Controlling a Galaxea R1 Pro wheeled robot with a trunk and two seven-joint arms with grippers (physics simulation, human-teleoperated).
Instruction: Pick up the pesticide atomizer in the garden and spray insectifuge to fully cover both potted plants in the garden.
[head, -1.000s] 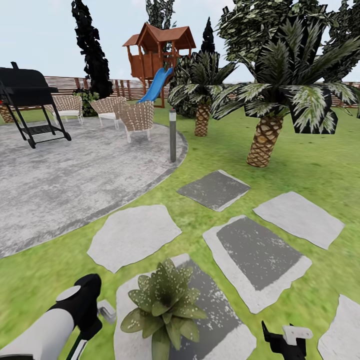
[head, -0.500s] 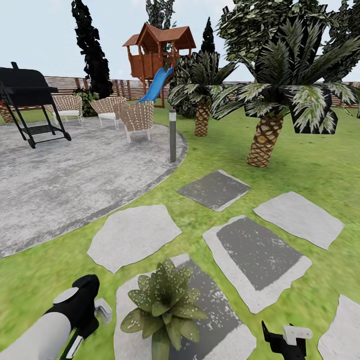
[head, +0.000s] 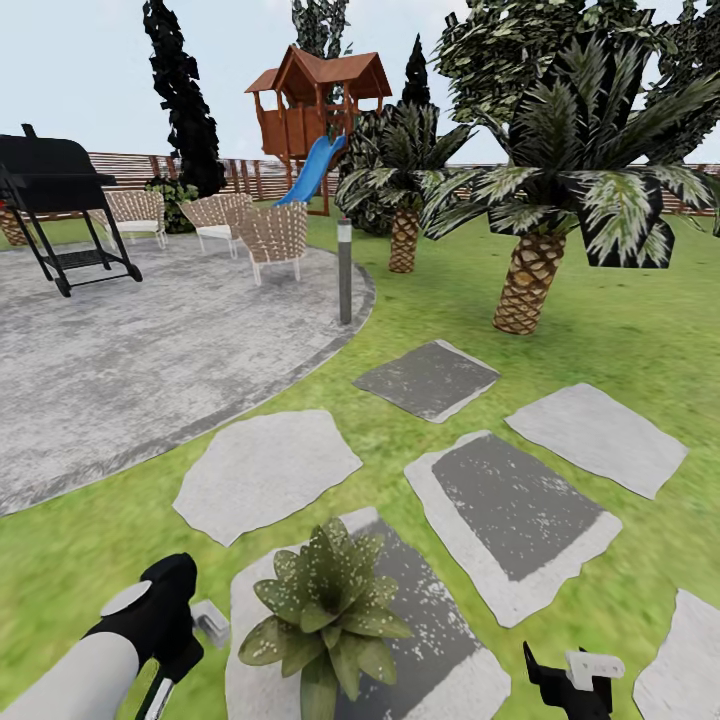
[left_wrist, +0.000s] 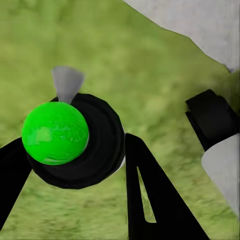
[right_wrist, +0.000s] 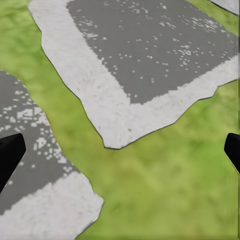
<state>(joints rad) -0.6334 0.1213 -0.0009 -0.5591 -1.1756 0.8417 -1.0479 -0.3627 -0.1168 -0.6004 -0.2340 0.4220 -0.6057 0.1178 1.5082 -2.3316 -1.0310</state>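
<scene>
one low potted plant (head: 325, 610), a rosette of broad pointed green leaves dotted with fine whitish specks of insectifuge (head: 345, 560), sits on the near grey stepping stone (head: 440, 650) in the green lawn (head: 600, 350) of the garden, low in the head view. just beside it, toward the robot's left, hangs the left claw (head: 175, 650) on its black-and-white arm, with a small pale grey piece (head: 210, 622) at its tip aimed at the leaves.

the left wrist view looks down the long axis of the pesticide atomizer (left_wrist: 75, 142): a round black body with a bright green dome (left_wrist: 55, 132) on the near end and a pale clear nozzle tip (left_wrist: 66, 82) pointing away over the grass. the left claw (left_wrist: 75, 165) is clamped on it, one black finger (left_wrist: 150, 195) pressed against its side and the other at the opposite edge of that picture.

the right claw (head: 570, 680) sits low at the head view's right, over grass between stones, well apart from the plant. its wrist view shows the two black fingertips (right_wrist: 10, 152) spread wide with nothing between them, above a speckled grey stepping stone with a pale border (right_wrist: 150, 65).

farther off stand a round grey paved patio (head: 130, 340), a black grill (head: 55, 200), wicker chairs (head: 270, 235), a wooden play tower with a blue slide (head: 315, 110), palm trees (head: 560, 170) and a brown slatted fence (head: 130, 165).
</scene>
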